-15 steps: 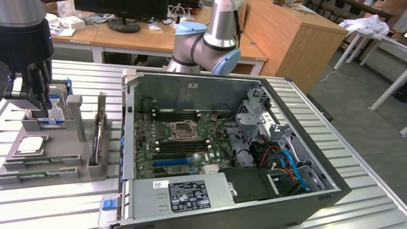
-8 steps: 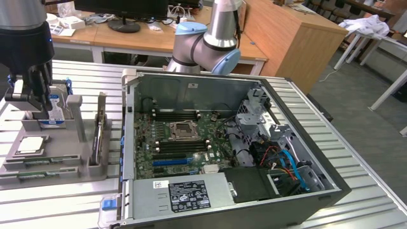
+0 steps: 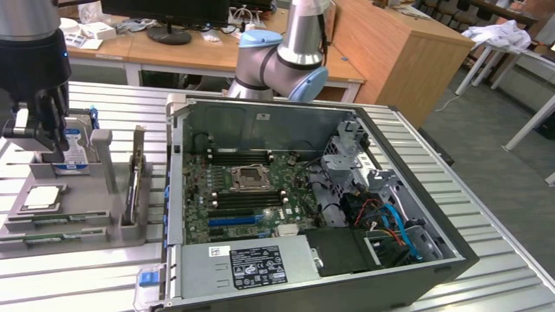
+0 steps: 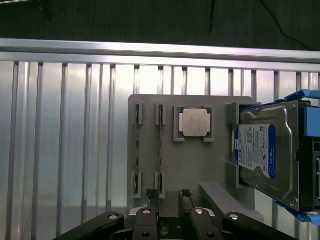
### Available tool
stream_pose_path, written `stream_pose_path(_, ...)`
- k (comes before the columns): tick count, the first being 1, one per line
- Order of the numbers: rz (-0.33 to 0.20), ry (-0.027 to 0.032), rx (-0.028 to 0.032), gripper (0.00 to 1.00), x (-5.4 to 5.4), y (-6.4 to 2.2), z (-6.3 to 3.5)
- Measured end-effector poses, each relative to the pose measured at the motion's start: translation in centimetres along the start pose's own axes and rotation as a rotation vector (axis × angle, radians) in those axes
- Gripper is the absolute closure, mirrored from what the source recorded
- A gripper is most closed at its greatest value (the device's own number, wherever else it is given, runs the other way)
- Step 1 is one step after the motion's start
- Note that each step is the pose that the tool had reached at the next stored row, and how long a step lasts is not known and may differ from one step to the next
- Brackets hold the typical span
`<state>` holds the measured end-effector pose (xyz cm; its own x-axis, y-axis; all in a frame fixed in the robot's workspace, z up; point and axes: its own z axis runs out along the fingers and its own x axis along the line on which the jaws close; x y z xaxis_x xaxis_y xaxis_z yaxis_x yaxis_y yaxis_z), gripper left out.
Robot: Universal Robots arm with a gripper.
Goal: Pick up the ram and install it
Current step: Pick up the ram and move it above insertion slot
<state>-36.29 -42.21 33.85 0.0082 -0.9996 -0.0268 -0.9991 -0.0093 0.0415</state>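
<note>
The pincer (image 4: 167, 194) hangs partly open, empty, above the grey holder (image 4: 195, 165) at nine o'clock of the case (image 3: 442, 257). Slots keep the ram (image 4: 160, 150) edge-up for gripping.

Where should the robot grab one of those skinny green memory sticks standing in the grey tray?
I'd pinch the thin green ram stick at its bare middle, across its two flat faces, coming straight down from above. It stands on edge in the grey plastic tray, with clips holding both ends.
</note>
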Motion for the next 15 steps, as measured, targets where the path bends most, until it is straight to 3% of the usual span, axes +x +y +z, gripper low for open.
stream_pose_path(9, 0.000, 0.0001, 0.0000, 0.70, -0.01, 0.19, 0.07)
stream_pose_path(15, 0.000, 0.0001, 0.0000, 0.70, 0.01, 0.17, 0.84)
